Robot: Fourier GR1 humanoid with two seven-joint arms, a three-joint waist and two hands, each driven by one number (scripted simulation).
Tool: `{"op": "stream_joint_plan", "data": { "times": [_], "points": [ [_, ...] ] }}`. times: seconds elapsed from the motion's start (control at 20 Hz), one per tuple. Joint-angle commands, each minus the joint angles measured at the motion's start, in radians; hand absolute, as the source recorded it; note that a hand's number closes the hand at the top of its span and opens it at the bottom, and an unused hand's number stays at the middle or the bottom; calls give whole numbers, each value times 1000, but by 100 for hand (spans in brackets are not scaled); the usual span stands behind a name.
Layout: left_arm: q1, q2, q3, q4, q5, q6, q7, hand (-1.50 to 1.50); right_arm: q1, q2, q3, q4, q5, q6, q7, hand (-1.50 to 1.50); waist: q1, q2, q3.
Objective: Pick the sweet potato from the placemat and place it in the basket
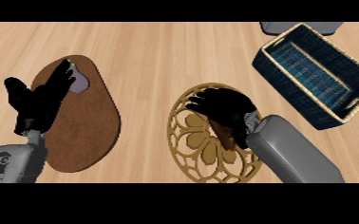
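A round golden openwork placemat (200,156) lies at the counter's middle. My right hand (223,107) is over its upper part, fingers stretched out to the left above the sweet potato (225,135). Only a brown sliver of the sweet potato shows under the palm and wrist. The dark blue woven basket (280,73) with a tan rim stands at the upper right, a short way right of that hand. My left hand (42,99) rests open at the left, fingers pointing up over a brown mat.
A brown oval mat (88,128) lies at the left with a small pale purple object (81,82) at its top, by my left fingertips. A grey object (280,26) peeks out behind the basket at the top edge.
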Motion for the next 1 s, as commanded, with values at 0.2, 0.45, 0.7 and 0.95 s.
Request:
{"op": "stream_joint_plan", "data": {
  "times": [0.2, 0.45, 0.7, 0.95],
  "points": [
    [16, -74, -12, 40, -63, 21, -57, 0, 5, 52, -57, 11, 21, 99, -62, -150, -1, 0, 0],
    [-18, -54, 35, 93, -53, -30, -78, 0, 35, 29, -56, 97, 104, -23, -191, -150, -2, 1, 0],
    [25, -62, 44, 50, -72, -24, -72, 0, 91, -7, -59, 4, 177, -8, -166, -150, -3, 0, 0],
    [49, -48, 60, 10, -57, -75, -52, 0, 92, 59, -50, -12, 249, 23, -132, -150, -1, -1, 0]
  ]
}}
